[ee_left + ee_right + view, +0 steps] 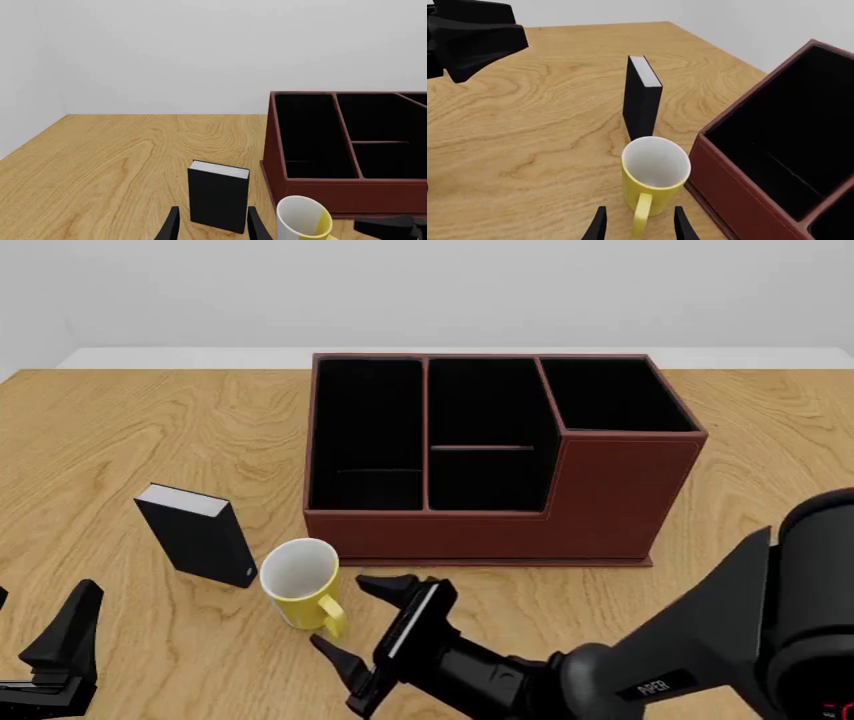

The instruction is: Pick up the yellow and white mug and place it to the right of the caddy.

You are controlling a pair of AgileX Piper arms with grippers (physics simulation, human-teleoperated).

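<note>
The yellow and white mug stands upright on the table just in front of the caddy's left front corner, its yellow handle turned towards my right gripper. It also shows in the right wrist view and the left wrist view. The caddy is a large reddish-brown box with black compartments, its taller section at the right. My right gripper is open and empty, just short of the handle, with its fingers either side of the handle line. My left gripper is open and empty at the front left.
A small upright black box with a white top stands left of the mug, a short gap away, straight ahead of the left gripper. Bare wooden table lies right of the caddy.
</note>
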